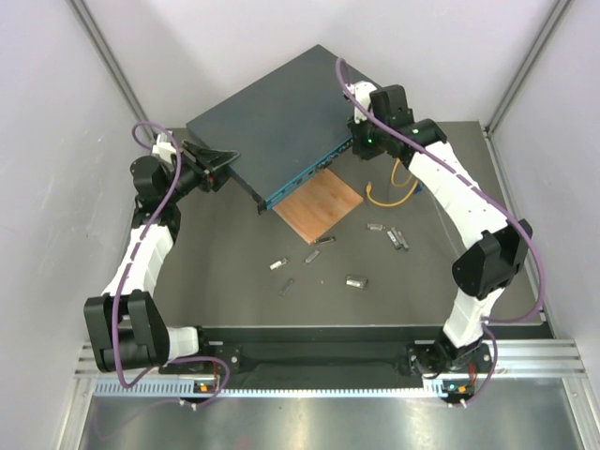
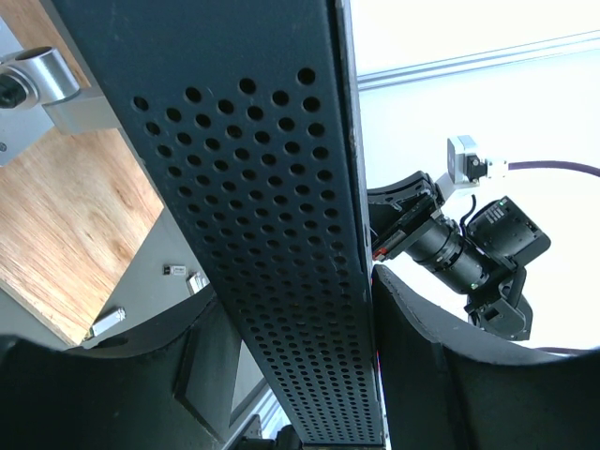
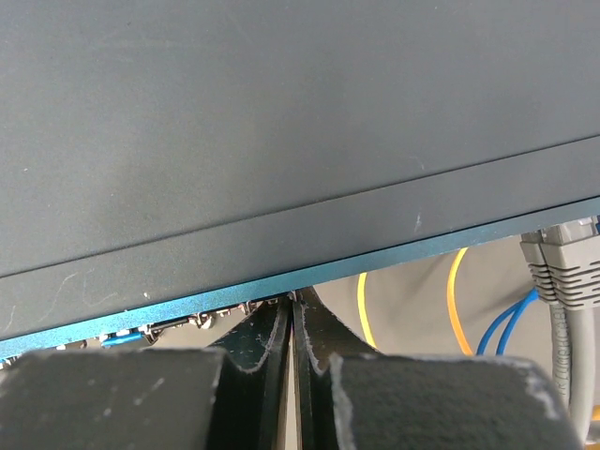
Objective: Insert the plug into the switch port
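Note:
The switch [image 1: 272, 122], a flat dark blue-grey box, lies slantwise at the back, its teal socket face [image 1: 305, 175] turned toward the front right. My left gripper [image 1: 220, 169] is shut on its left end. In the left wrist view the perforated side of the switch [image 2: 262, 206] fills the gap between the fingers [image 2: 441, 356] of that gripper [image 2: 295, 291]. My right gripper [image 1: 356, 141] is at the face's right end. Its jaws [image 3: 295, 302] are shut, nothing visible between them, tips against the teal face [image 3: 422, 251]. Two grey plugs [image 3: 562, 267] stand at that face; whether seated, I cannot tell.
A thin brown wooden square [image 1: 319, 208] lies under the switch's front edge. A yellow cable [image 1: 394, 195] loops on the mat to the right, with blue leads [image 3: 506, 323] beside it. Several small loose connectors [image 1: 356, 280] are scattered in front of the square.

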Controlling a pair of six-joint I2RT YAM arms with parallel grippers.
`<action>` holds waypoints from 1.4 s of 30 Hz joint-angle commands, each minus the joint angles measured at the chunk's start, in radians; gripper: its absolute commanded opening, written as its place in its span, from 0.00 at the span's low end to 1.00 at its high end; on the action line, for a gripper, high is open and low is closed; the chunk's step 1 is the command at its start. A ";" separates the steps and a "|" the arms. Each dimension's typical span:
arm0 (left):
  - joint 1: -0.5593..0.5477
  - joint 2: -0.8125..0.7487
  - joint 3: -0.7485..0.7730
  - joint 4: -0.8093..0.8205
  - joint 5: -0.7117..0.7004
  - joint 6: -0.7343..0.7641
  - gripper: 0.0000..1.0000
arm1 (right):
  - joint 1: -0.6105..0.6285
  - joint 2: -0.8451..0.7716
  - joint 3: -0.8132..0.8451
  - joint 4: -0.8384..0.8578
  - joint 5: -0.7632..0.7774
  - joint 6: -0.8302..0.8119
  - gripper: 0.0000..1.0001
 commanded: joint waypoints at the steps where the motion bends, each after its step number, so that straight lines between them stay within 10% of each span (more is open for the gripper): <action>1: -0.001 -0.005 -0.011 -0.006 -0.051 0.115 0.00 | 0.091 0.028 0.082 0.486 -0.124 -0.002 0.01; 7: -0.003 -0.019 -0.003 -0.010 -0.048 0.134 0.08 | 0.064 0.005 0.064 0.488 -0.142 -0.030 0.02; 11: 0.017 -0.034 0.003 -0.023 -0.049 0.135 0.44 | 0.064 -0.084 -0.043 0.494 -0.173 -0.065 0.06; 22: 0.126 -0.069 0.005 0.122 -0.019 -0.013 0.92 | 0.052 -0.354 -0.349 0.425 -0.173 -0.151 0.46; 32: 0.419 -0.250 -0.117 0.078 0.193 0.191 0.90 | 0.023 -0.521 -0.508 0.317 -0.254 -0.171 0.88; 37: 0.491 -0.293 0.020 -0.507 0.296 0.846 0.87 | 0.017 -0.598 -0.617 0.207 -0.367 -0.254 0.91; 42: 0.494 -0.359 -0.015 -0.494 0.325 0.796 0.89 | 0.018 -0.650 -0.793 0.066 -0.410 -0.393 0.84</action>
